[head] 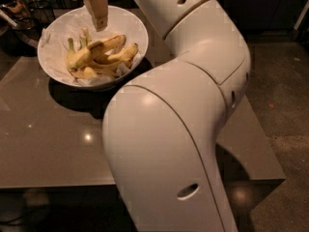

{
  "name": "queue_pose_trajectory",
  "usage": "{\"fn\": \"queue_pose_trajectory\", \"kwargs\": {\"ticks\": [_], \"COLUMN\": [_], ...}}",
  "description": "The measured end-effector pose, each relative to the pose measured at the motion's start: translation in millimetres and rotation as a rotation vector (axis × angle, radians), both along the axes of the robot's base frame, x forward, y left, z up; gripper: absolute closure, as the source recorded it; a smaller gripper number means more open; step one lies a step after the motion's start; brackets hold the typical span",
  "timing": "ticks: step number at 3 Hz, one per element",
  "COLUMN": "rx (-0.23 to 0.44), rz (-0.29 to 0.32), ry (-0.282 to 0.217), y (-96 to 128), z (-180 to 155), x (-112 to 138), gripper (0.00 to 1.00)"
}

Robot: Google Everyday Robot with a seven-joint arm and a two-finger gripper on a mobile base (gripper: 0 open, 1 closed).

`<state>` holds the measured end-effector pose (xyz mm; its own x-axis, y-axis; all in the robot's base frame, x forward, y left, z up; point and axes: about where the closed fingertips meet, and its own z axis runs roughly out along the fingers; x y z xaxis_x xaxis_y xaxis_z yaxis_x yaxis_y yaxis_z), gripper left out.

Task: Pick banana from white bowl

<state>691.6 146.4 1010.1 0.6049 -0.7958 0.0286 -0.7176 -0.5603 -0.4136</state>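
The white bowl [140, 31], lined with crumpled white paper, stands at the far left of the table. Several yellow bananas lie piled in its near half. The banana [104, 46] is the longest and thickest and lies on top of the pile, slanting from lower left to upper right. My gripper [98, 18] hangs point-down over the bowl's far half, just above and behind the pile, a little to the left of the banana's middle. It does not touch the fruit and holds nothing that I can see.
My big white arm [183, 110] fills the middle and right, hiding much of the grey glossy table [48, 144]. Dark clutter [19, 11] sits beyond the table's far left corner. The table's front edge runs along the bottom, with speckled floor [280, 81] at the right.
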Motion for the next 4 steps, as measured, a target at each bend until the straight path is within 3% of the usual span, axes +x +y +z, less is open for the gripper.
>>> {"fn": "queue_pose_trajectory", "kwargs": {"ticks": [2,4], "rx": [-0.027,-0.052], "rz": [0.027,0.049], "ry": [0.06,0.118], "y": [11.0,16.8], "z": [-29.3,-51.0], "x": [0.5,-9.3], "gripper": [0.42,0.41]}}
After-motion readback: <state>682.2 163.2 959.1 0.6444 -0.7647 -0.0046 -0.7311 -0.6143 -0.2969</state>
